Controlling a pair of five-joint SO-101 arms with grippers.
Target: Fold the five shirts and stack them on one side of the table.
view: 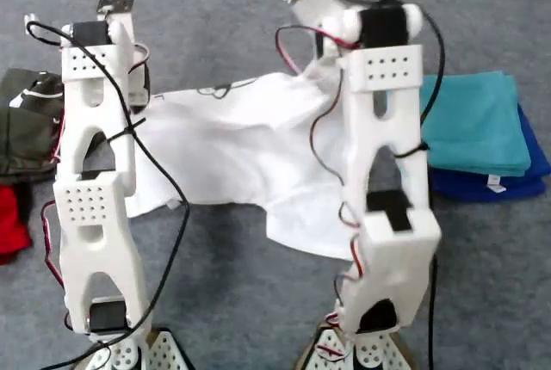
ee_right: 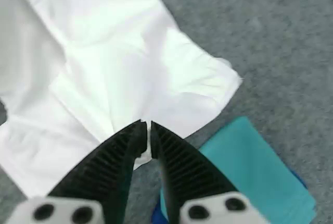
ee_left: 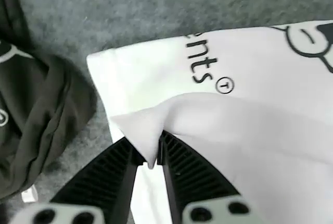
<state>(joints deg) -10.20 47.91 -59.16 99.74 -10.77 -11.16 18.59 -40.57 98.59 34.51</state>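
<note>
Two shirts done: teal shirt (view: 473, 120) folded on blue shirt (view: 508, 185), right side of table (view: 232, 301). Now white shirt (view: 232, 146) mid-table, spread; left claw (ee_left: 153, 156) and right claw (ee_right: 146, 135) both pinch its fabric. Not yet folded: dark shirt (view: 26, 129), red shirt (view: 10, 224), left edge.

- The right gripper (ee_right: 147, 125) is seen closed on a fold of the white shirt (ee_right: 130, 67), and a small peak of cloth is pinched between the tips.
- The fingers (ee_right: 114, 156) are black and ribbed, and only a thin gap is left between them.
- White mounts with screw holes are seen at their base.
- The white shirt is spread loosely and creased over the grey worktop (ee_right: 270, 26), with a sleeve laid out flat.
- A thin dark printed line is carried on the shirt, well apart from the fingers.
- A folded teal shirt (ee_right: 250, 172) is laid just beside the sleeve.
- A blue shirt (ee_right: 156, 216) is glimpsed under the teal shirt's edge.
</note>
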